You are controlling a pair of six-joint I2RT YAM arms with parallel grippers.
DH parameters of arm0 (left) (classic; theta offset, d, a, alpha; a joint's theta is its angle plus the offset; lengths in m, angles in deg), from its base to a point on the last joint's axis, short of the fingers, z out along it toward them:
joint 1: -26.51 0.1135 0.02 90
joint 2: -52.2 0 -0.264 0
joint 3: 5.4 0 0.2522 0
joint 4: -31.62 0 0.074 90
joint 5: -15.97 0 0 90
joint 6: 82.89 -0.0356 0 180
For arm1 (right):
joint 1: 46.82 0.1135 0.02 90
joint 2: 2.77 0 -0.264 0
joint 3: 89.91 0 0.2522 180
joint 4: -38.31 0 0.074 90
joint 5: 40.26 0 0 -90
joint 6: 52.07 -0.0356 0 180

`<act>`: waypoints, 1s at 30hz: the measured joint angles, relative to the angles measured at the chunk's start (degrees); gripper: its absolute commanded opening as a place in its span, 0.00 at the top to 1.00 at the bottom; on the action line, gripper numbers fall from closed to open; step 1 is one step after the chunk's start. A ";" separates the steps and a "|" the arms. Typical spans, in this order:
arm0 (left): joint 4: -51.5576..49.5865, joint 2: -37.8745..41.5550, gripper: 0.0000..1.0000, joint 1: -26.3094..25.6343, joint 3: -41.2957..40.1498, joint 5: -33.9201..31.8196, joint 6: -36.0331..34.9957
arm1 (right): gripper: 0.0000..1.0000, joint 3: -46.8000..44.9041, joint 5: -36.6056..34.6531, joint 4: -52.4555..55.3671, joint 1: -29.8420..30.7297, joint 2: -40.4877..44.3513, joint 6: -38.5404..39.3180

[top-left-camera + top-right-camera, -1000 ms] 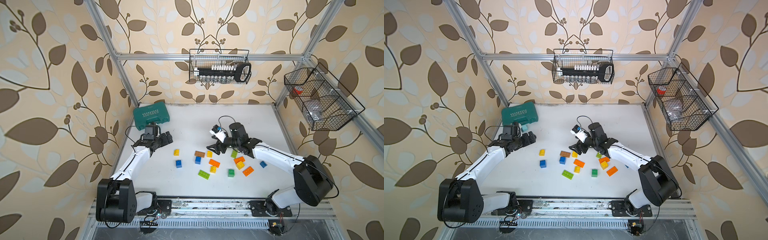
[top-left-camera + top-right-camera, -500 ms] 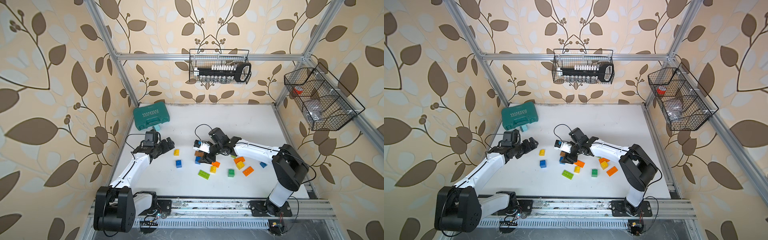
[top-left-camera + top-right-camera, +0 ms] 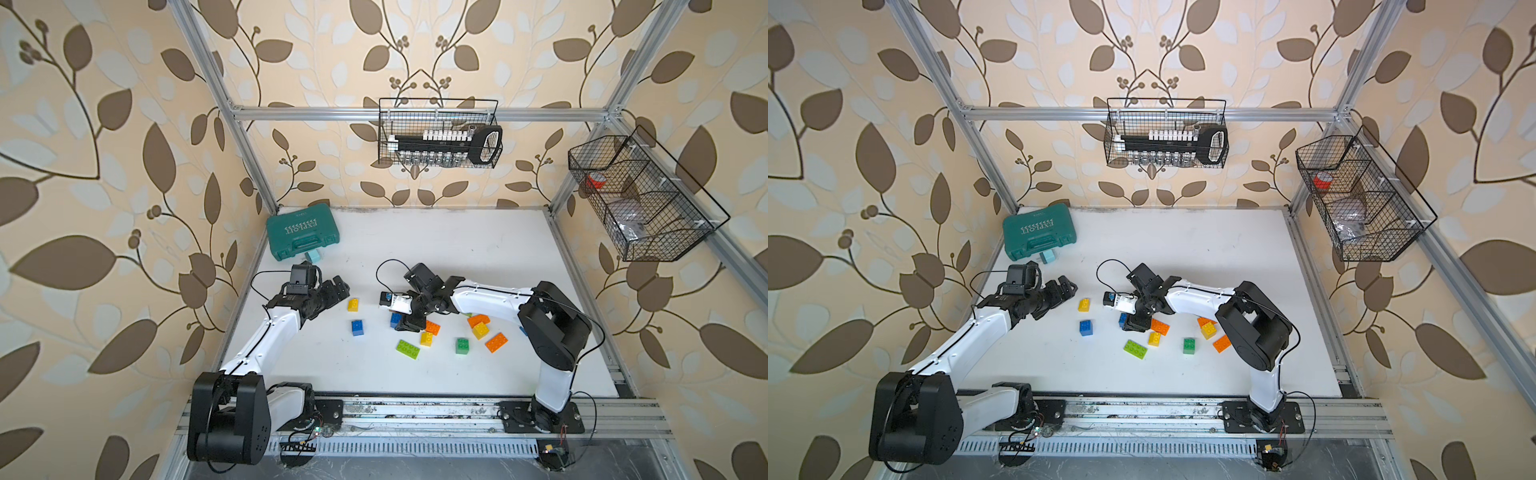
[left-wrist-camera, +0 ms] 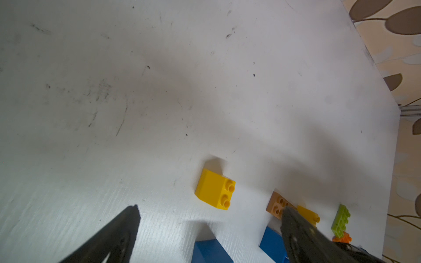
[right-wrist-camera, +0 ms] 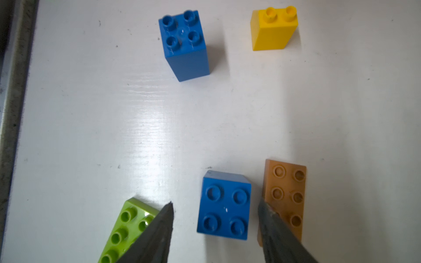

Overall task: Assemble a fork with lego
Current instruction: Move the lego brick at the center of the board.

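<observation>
Lego [image 3: 462, 345] is found loose and unassembled about the middle of the bench [image 3: 478, 249], nearer its front edge; right gripper [image 5: 216, 203] is positioned over a blue brick [image 5: 225, 211], fingers spread either side, gaps visible; brown brick [image 5: 286, 193] lies just beside; left gripper [image 4: 209, 208] is spread wide, empty, near a yellow brick [image 4: 211, 189].

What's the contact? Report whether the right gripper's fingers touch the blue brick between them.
Apart. The right wrist view shows bare table between the blue brick and each of the right gripper's fingers.
</observation>
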 measured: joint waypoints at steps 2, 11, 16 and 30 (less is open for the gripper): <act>0.00 0.00 0.01 0.00 -0.07 -0.15 0.04 | 0.44 0.26 -0.48 0.09 0.00 -0.87 -0.13; -0.02 -0.02 0.01 0.00 -0.28 -0.39 0.24 | 0.63 2.84 -1.09 0.81 0.00 -2.73 -0.81; -0.04 -0.02 0.01 0.00 -0.28 -0.87 0.46 | 0.69 5.03 0.31 1.16 0.00 -4.17 -0.24; -0.22 -0.02 0.01 0.07 -0.28 -1.79 0.59 | 0.71 16.87 3.17 4.42 0.00 -11.65 1.92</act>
